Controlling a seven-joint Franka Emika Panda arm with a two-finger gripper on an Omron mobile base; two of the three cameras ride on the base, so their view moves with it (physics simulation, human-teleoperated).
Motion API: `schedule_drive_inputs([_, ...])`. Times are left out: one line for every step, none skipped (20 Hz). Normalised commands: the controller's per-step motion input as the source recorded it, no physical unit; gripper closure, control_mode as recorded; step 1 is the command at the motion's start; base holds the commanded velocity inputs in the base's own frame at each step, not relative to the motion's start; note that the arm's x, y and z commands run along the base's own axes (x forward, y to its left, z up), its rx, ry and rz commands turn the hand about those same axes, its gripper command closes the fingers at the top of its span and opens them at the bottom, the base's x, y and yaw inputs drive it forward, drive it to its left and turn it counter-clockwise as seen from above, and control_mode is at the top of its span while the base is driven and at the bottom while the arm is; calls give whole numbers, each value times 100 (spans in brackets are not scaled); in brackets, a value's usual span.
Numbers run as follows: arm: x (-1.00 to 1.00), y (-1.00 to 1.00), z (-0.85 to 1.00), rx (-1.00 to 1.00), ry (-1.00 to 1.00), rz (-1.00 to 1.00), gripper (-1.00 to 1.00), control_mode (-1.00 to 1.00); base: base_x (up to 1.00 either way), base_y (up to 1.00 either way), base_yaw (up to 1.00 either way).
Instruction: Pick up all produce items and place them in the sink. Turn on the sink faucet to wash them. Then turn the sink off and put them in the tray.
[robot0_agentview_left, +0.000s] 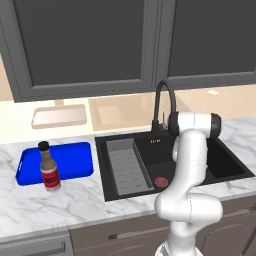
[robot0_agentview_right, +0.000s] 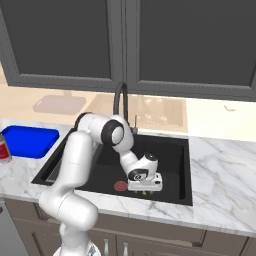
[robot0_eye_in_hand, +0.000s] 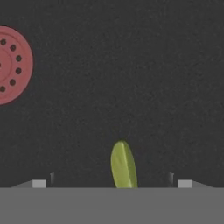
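Down in the sink (robot0_agentview_right: 180, 165), open fingers (robot0_eye_in_hand: 111, 180) astride the lime (robot0_eye_in_hand: 123, 165).

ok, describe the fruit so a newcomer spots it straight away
Start at the black sink set in the marble counter. On its floor, right of the red drain, lies the lime, between the open fingers. It is the only yellow-green thing in the basin.

I see the small yellow-green lime-like fruit (robot0_eye_in_hand: 123, 165) lying on the black recessed sink's (robot0_agentview_right: 172, 150) floor, well apart from its red round drain (robot0_eye_in_hand: 11, 64); bright blue shallow tray (robot0_agentview_left: 70, 155) sits left of the sink.
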Motion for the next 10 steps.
schedule_drive_inputs([0,0,-28,0,0,0,-100,-100,0,0,0])
schedule_drive_inputs([0,0,-31,0,0,0,-100,-100,0,0,0])
schedule_drive_inputs([0,0,-30,0,0,0,-100,-100,0,0,0])
schedule_drive_inputs([0,0,-26,0,0,0,-100,-100,0,0,0])
schedule_drive_inputs([0,0,-17,0,0,0,-100,-100,0,0,0])
schedule_drive_inputs([0,0,-3,0,0,0,-100,-100,0,0,0])
schedule_drive_inputs([0,0,0,0,0,0,-100,-100,0,0,0])
schedule_drive_inputs([0,0,0,0,0,0,-100,-100,0,0,0])
schedule_drive_inputs([0,0,-3,0,0,0,-100,-100,0,0,0])
schedule_drive_inputs([0,0,-5,0,0,0,-100,-100,0,0,0])
